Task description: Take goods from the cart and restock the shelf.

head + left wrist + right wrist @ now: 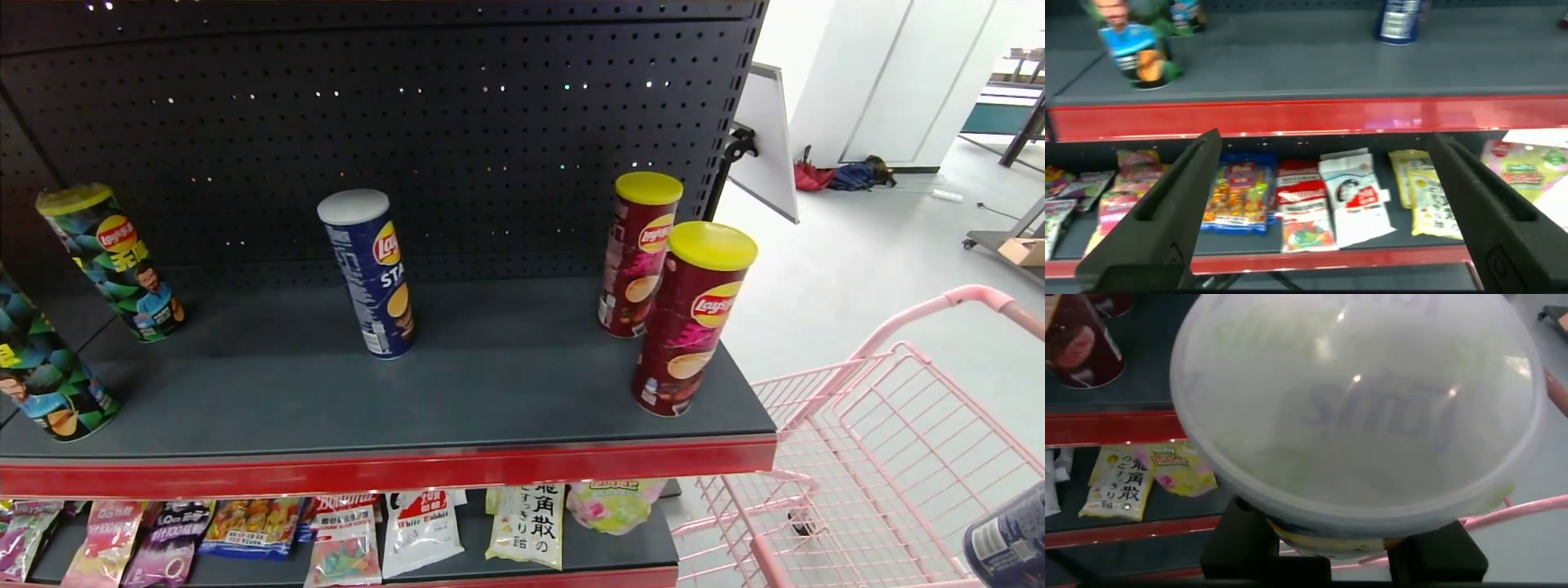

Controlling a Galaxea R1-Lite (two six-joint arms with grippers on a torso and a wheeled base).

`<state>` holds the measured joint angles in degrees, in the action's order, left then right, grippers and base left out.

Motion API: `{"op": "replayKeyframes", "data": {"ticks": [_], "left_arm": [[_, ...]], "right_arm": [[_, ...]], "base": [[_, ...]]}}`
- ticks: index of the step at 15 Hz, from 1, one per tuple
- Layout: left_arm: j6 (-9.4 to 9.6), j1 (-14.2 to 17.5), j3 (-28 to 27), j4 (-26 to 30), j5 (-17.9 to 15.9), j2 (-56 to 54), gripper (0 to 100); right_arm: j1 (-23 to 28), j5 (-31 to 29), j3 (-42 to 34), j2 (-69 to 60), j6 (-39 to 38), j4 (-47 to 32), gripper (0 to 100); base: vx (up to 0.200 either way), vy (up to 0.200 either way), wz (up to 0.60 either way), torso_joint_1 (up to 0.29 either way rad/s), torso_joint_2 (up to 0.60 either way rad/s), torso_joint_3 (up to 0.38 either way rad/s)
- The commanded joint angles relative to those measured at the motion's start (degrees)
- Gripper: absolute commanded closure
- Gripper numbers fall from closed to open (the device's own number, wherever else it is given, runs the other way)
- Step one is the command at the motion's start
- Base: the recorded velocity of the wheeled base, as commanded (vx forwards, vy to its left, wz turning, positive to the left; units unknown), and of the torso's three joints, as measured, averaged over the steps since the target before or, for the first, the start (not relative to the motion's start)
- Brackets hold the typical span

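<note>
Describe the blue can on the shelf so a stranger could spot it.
Find the dark shelf with the red front edge, backed by black pegboard. Near its middle, alone, stands the blue can. Only it has a white lid: the left cans are green-patterned, the right pair dark red with yellow lids.

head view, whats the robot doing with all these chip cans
It is restocking the top shelf from the pink cart. The right pincer is shut on a dark blue chip can, held over the cart. The left pincer is open and empty, in front of the lower shelf's snack bags. Five cans stand upright on the top shelf: two green cans at the left, a blue can in the middle and two red cans at the right.
</note>
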<state>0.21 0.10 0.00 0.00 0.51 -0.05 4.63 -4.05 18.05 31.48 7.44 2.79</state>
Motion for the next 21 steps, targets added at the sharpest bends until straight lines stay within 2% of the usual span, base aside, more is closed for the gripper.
{"op": "replayKeyframes", "data": {"ticks": [1,14,21], "left_arm": [[-0.03,0.08,0.0,0.0,0.02,0.05,0],[0.06,0.08,0.0,0.0,0.02,0.05,0],[0.06,0.08,0.0,0.0,0.02,0.05,0]], "right_arm": [[0.03,0.0,-0.21,-0.27,0.03,0.02,100],[-0.15,1.85,-0.3,-0.19,0.03,0.02,100],[-0.15,1.85,-1.36,-0.36,0.03,0.46,100]], "base": [[0.0,0.2,0.0,0.002,0.0,-0.002],[0.0,0.2,0.0,0.002,0.0,0.003],[0.0,0.0,0.0,0.0,0.0,0.0]]}}
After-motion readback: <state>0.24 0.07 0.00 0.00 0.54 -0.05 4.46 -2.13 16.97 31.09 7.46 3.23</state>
